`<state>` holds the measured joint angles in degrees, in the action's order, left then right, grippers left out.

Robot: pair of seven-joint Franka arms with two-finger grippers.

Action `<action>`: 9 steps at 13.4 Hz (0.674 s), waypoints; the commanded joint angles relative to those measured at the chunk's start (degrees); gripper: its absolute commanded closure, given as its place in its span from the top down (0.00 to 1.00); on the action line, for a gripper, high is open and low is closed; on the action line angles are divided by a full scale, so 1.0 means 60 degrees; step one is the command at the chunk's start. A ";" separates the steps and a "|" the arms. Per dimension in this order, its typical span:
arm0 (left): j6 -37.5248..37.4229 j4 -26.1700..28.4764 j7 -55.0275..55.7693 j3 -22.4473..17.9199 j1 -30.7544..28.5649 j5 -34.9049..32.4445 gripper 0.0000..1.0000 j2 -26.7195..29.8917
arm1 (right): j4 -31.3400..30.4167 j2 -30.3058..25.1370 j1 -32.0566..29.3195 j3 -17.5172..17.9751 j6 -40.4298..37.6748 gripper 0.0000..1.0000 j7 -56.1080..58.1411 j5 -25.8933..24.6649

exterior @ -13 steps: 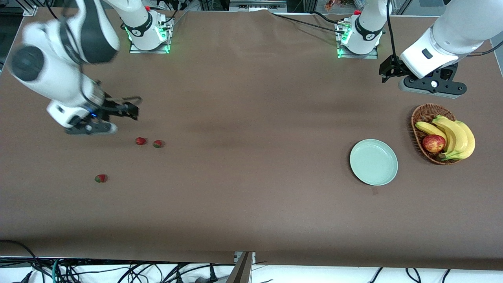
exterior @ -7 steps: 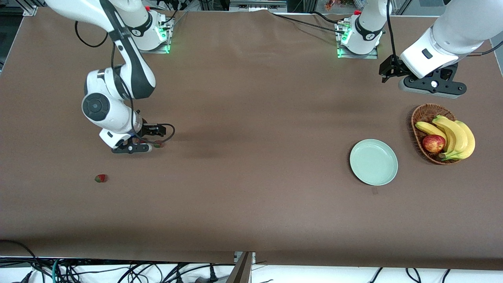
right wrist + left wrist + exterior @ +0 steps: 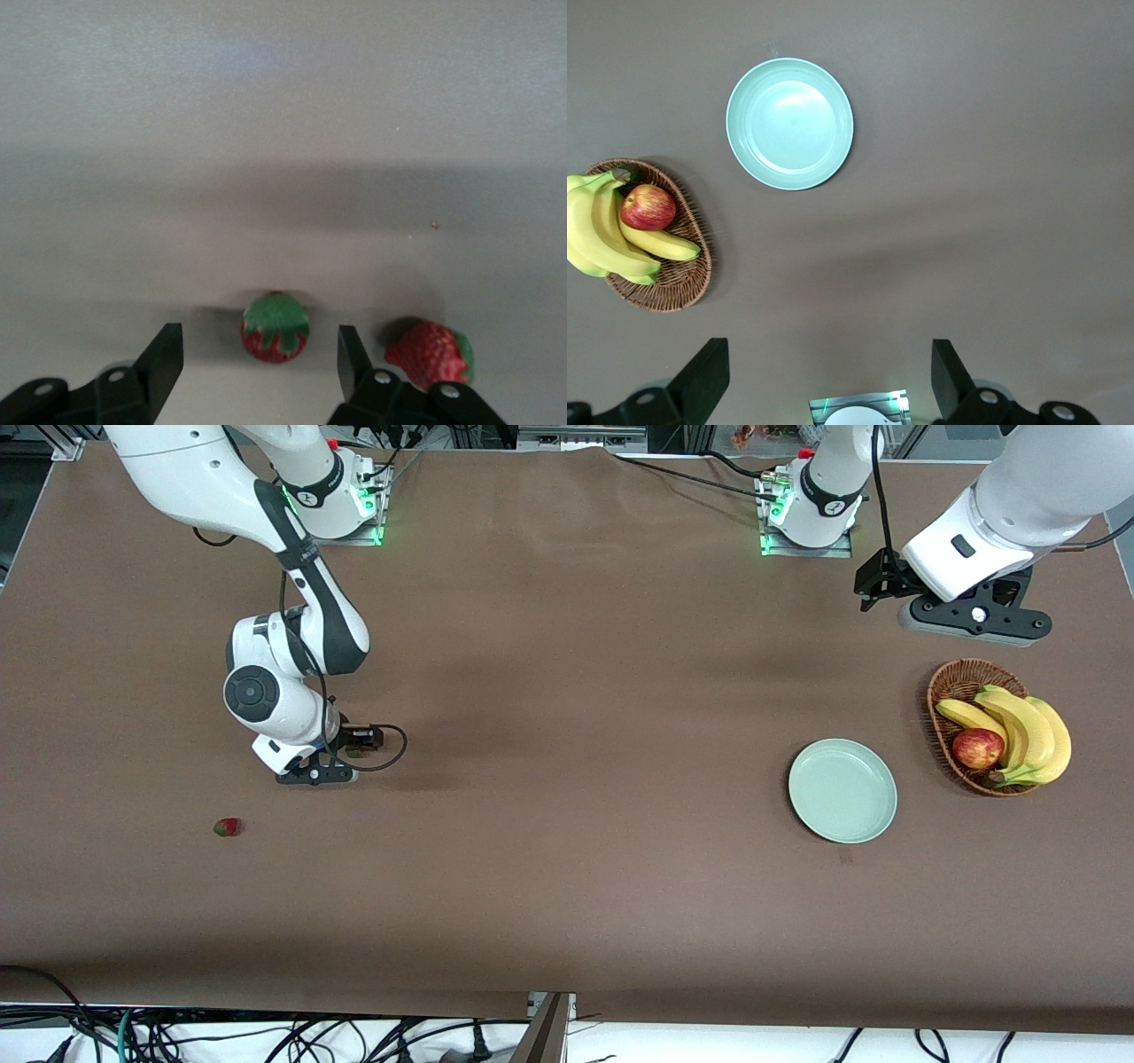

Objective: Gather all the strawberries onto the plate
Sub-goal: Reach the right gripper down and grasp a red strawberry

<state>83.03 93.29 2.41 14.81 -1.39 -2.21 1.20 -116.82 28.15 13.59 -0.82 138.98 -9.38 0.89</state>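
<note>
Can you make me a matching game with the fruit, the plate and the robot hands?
Things:
1. apple
2. plate
3. right gripper
4. left gripper

Places or states:
A. open, straddling a strawberry
B. bare, nothing on it
C. in the wicker basket beside the bananas
D. open, waiting above the table near the basket

Pairs: 1-C, 2-B, 3-A, 4-D

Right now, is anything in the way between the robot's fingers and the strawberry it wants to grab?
Nothing visible is. The right gripper is open with one strawberry lying between its fingers. A second strawberry lies just outside one finger, beside the first.
</note>
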 commanded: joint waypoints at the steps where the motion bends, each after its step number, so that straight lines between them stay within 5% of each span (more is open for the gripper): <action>1: -0.0200 -0.0138 -0.0080 0.0007 -0.0090 0.0311 1.00 0.0035 | -0.0042 0.0010 -0.0054 0.0034 0.0172 0.52 -0.0033 0.0086; 5: -0.0157 -0.0138 -0.0065 0.0007 -0.0090 0.0311 1.00 0.0020 | 0.0117 -0.0019 -0.0039 0.0034 0.0056 0.07 -0.0063 0.0086; 7: -0.0098 -0.0138 -0.0065 0.0007 -0.0090 0.0325 1.00 -0.0009 | 0.0730 -0.0136 0.0078 0.0135 -0.0541 0.06 -0.0265 0.0086; 9: -0.0127 -0.0138 -0.0065 -0.0008 -0.0120 0.0325 1.00 -0.0009 | 0.2104 -0.0064 0.0195 0.0894 -0.1756 0.06 -0.1550 0.0086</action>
<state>82.94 93.29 2.41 14.76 -1.44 -2.21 1.19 -111.08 28.28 13.78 1.02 135.03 -12.62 0.90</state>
